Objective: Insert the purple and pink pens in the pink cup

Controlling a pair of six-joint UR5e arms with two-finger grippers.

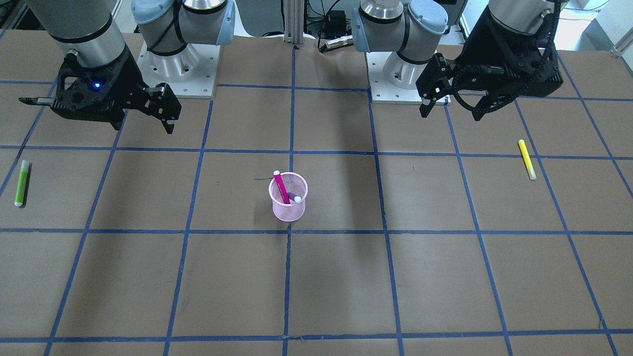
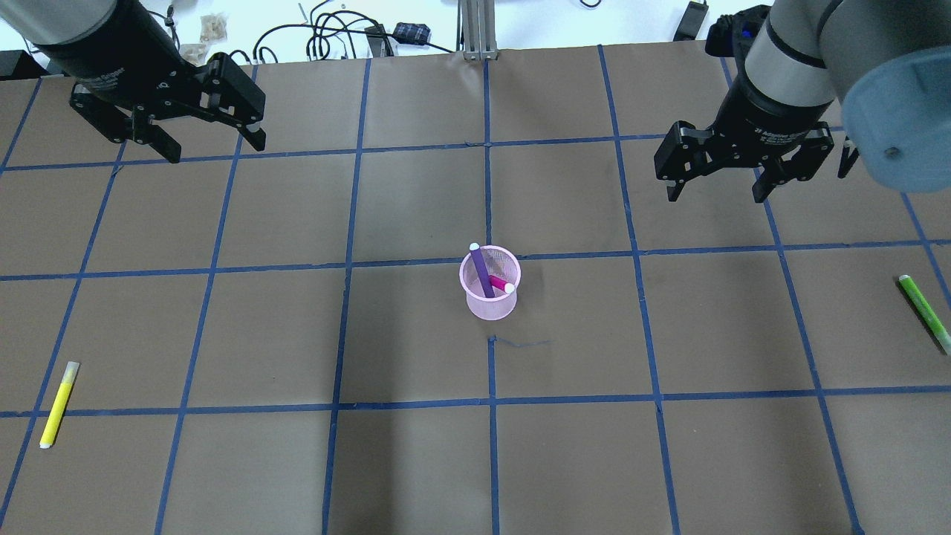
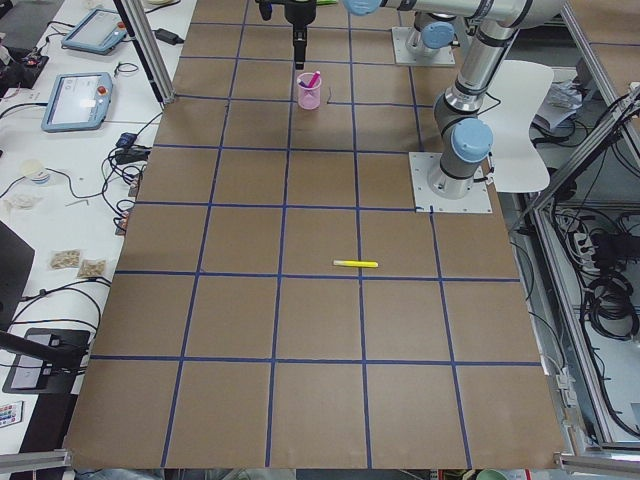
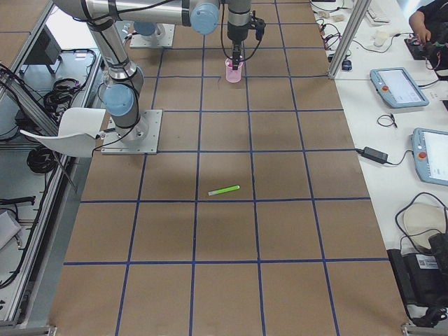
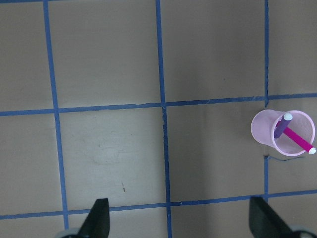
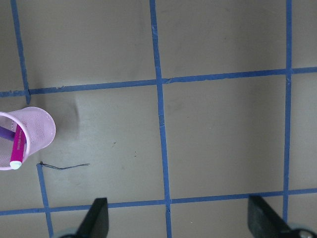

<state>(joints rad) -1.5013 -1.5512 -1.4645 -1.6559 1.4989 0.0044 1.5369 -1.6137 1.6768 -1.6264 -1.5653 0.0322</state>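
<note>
The pink mesh cup [image 1: 289,211] stands upright near the table's middle, also in the overhead view [image 2: 490,306]. The pink pen [image 1: 281,187] and the purple pen [image 2: 481,271] both stand in it, leaning across each other. My left gripper [image 2: 215,145] is open and empty, hovering high at the far left, well away from the cup. My right gripper [image 2: 715,195] is open and empty, hovering at the far right. The cup shows at the right edge of the left wrist view [image 5: 260,131] and at the left edge of the right wrist view [image 6: 39,131].
A yellow pen [image 2: 58,403] lies on the table on my left side. A green pen [image 2: 925,312] lies near the right edge. Brown paper with blue tape lines covers the table. The arm bases stand along the near edge.
</note>
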